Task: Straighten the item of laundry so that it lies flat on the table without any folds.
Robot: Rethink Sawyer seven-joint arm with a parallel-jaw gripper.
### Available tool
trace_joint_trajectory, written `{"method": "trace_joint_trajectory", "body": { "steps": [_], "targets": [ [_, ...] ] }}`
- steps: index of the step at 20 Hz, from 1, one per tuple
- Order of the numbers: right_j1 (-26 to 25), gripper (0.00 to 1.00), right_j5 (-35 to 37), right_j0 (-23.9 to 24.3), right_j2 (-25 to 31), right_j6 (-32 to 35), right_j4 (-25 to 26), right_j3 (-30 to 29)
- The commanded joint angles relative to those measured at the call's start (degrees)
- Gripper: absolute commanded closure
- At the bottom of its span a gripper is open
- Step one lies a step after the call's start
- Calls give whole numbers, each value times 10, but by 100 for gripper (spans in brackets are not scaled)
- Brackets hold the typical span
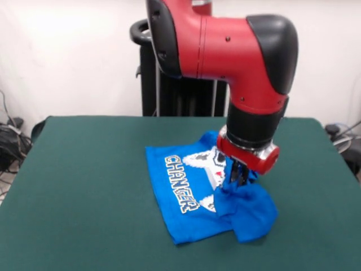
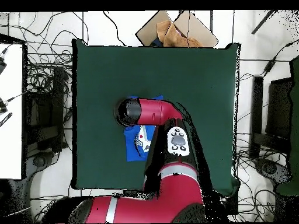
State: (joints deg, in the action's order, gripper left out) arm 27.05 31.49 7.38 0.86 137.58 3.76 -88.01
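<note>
The item of laundry (image 1: 180,192), a bright blue T-shirt with a white print and "CHANGER" lettering showing, lies a little right of centre on the green table (image 1: 84,169). Its left part lies flat. Its right part is bunched and pulled up into a peak, with a fold hanging towards the front edge. My gripper (image 1: 237,179) stands straight down on that peak, its dark fingers shut on the blue cloth. In the overhead view the arm covers the gripper and most of the shirt (image 2: 135,146); only blue edges and a part with the white print show on the table (image 2: 193,76).
A black stand (image 1: 169,84) rises behind the table's far edge. In the overhead view, a cardboard box (image 2: 175,29) sits past one table edge, cables lie on the floor all round, and a white surface (image 2: 10,111) stands at the left.
</note>
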Motion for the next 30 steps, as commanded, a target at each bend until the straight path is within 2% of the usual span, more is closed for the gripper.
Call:
{"method": "trace_joint_trajectory", "body": {
  "steps": [1,4,9,17,30],
  "targets": [
    [-107,100,-104,-14,16,35,40,-28],
    [-117,100,-140,-11,17,32,45,-41],
    [-116,100,-155,0,23,22,49,-53],
    [-108,100,-159,11,35,11,51,-71],
    [-117,100,-153,11,36,10,47,-61]
  ]
}}
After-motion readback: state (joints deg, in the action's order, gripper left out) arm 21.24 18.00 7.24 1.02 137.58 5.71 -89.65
